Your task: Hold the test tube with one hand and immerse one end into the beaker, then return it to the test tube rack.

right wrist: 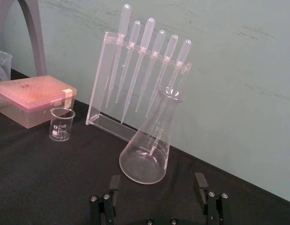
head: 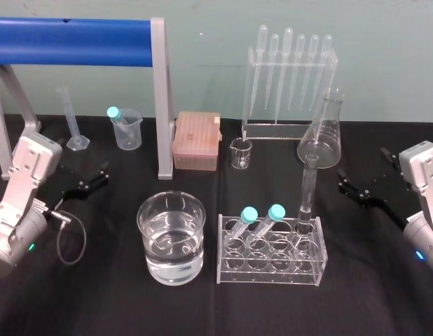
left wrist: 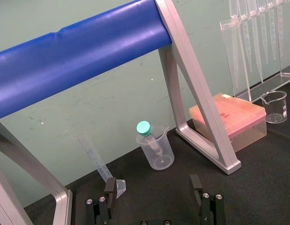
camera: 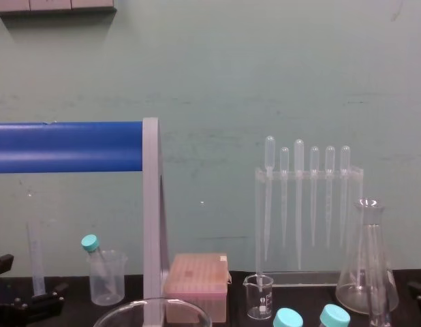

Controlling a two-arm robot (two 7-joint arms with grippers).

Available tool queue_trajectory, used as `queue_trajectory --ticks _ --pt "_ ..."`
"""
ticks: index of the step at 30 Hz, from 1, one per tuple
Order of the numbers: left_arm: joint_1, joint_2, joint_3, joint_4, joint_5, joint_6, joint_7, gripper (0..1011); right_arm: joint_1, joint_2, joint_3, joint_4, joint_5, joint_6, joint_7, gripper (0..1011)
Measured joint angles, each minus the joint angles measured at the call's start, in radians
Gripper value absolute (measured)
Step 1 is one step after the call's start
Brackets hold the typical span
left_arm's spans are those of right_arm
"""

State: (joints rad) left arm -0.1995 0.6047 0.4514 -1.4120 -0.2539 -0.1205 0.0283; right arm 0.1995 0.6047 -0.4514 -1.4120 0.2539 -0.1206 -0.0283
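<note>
test tube (head: 308, 183) upright in right-rear slot of rack (head: 269, 278), beaker (head: 152, 245) just left of rack. L gripper (left wrist: 152, 183) far left of rack, R gripper (right wrist: 157, 179) far right, both wide open, nothing held.

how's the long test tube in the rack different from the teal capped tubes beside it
The test tube is long and slim; the teal-capped tubes are shorter. The test tube has an open rim; the teal-capped tubes wear caps. The test tube stands near upright at the right end of the rack; the teal-capped tubes lean. All are clear, in one rack, untouched by the open left gripper and right gripper.
</note>
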Motion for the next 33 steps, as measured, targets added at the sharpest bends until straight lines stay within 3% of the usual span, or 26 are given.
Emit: queue_trajectory --ticks 8,13,18,19,20,23,26,29,33 --pt "0.000 0.000 0.000 0.000 0.000 0.000 0.000 1000 -0.004 0.000 0.013 -0.003 0.009 -0.004 0.010 1004" --pt "0.000 0.000 0.000 0.000 0.000 0.000 0.000 1000 -0.027 0.001 0.068 -0.033 0.080 -0.045 0.057 1004" --pt "0.000 0.000 0.000 0.000 0.000 0.000 0.000 1000 -0.062 0.011 0.160 -0.086 0.274 -0.114 0.205 1004" --pt "0.000 0.000 0.000 0.000 0.000 0.000 0.000 1000 -0.067 0.013 0.182 -0.095 0.338 -0.130 0.269 1004" --pt "0.000 0.000 0.000 0.000 0.000 0.000 0.000 1000 -0.067 0.013 0.182 -0.095 0.338 -0.130 0.269 1004" --pt "0.000 0.000 0.000 0.000 0.000 0.000 0.000 1000 -0.070 0.018 0.218 -0.105 0.487 -0.141 0.436 1004" --pt "0.000 0.000 0.000 0.000 0.000 0.000 0.000 1000 -0.060 0.021 0.224 -0.104 0.568 -0.123 0.557 1004" --pt "0.000 0.000 0.000 0.000 0.000 0.000 0.000 1000 -0.049 0.025 0.217 -0.100 0.604 -0.098 0.639 1004" --pt "0.000 0.000 0.000 0.000 0.000 0.000 0.000 1000 -0.040 0.030 0.202 -0.097 0.613 -0.070 0.701 1004"
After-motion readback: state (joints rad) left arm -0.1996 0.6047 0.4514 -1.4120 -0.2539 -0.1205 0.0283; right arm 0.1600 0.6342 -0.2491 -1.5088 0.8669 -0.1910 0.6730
